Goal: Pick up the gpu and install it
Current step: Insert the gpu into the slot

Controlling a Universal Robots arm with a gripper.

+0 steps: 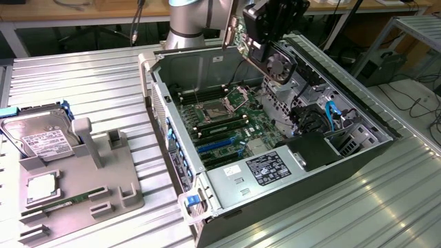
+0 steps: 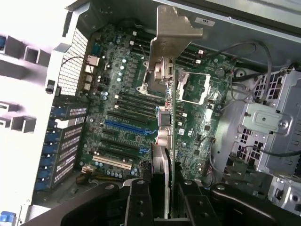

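Wrist view: the fingers (image 2: 138, 202) pinch the gpu (image 2: 170, 42) edge-on over the motherboard (image 2: 122, 94). The exterior view shows its fan (image 1: 281, 66) above the open case (image 1: 180, 67).

Dark gpu (image 1: 276, 64) aloft above motherboard (image 1: 227, 121)

a ribbed silver metal bench (image 1: 90, 88) spreads under everything. beyond its far edge stands a wooden desk (image 1: 62, 13) on pale legs, with dark shadow beneath it. past the bench's edge on the exterior view's right, a grey metal rack (image 1: 413, 26) stands on a pale floor (image 1: 393, 95), where black cables (image 1: 420, 106) lie in loose loops. bright light glares off the bench's near corner on that side.
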